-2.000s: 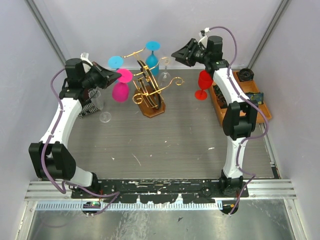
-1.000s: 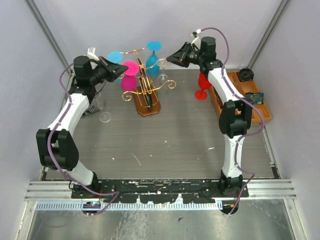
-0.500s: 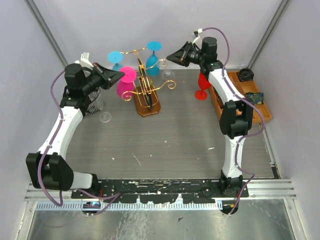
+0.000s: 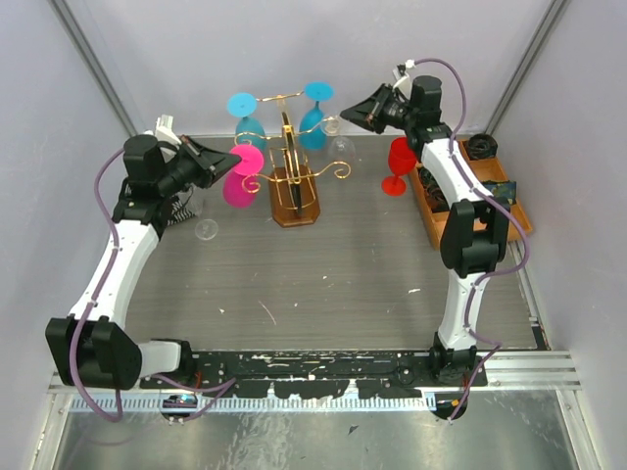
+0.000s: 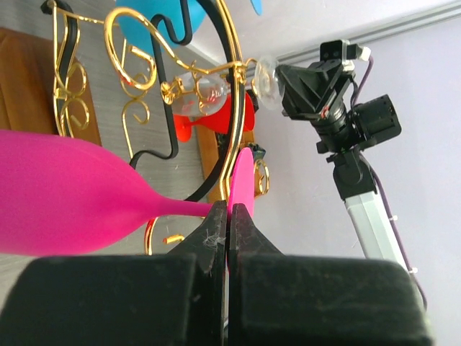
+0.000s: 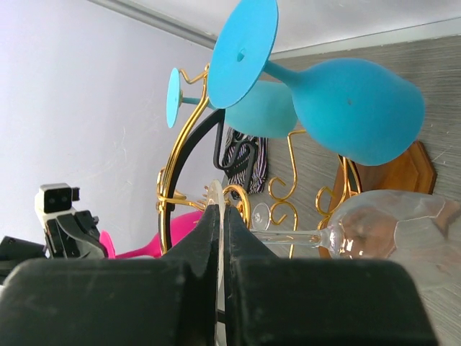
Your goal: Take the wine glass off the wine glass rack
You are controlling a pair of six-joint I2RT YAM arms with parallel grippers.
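The gold wire wine glass rack (image 4: 287,176) stands on its brown wooden base (image 4: 295,208) at the back of the table. My left gripper (image 4: 227,158) is shut on the round foot of a pink wine glass (image 4: 236,190), which hangs upside down beside the rack's left scroll arm; in the left wrist view the gripper (image 5: 227,210) pinches the foot edge, bowl (image 5: 57,209) to the left. My right gripper (image 4: 361,117) is shut on the foot of a clear wine glass (image 4: 341,148) at the rack's right arm; it also shows in the right wrist view (image 6: 389,227). Two blue glasses (image 4: 313,119) hang from the rack.
A red wine glass (image 4: 400,162) stands on the table right of the rack. An orange compartmented tray (image 4: 470,191) lies along the right wall. A clear glass (image 4: 206,228) and a striped item (image 4: 176,211) sit at the left, below my left arm.
The rack has turned and shifted a little right with its blue glasses. My left gripper has moved slightly with the pink glass. My right gripper has closed on the clear glass.
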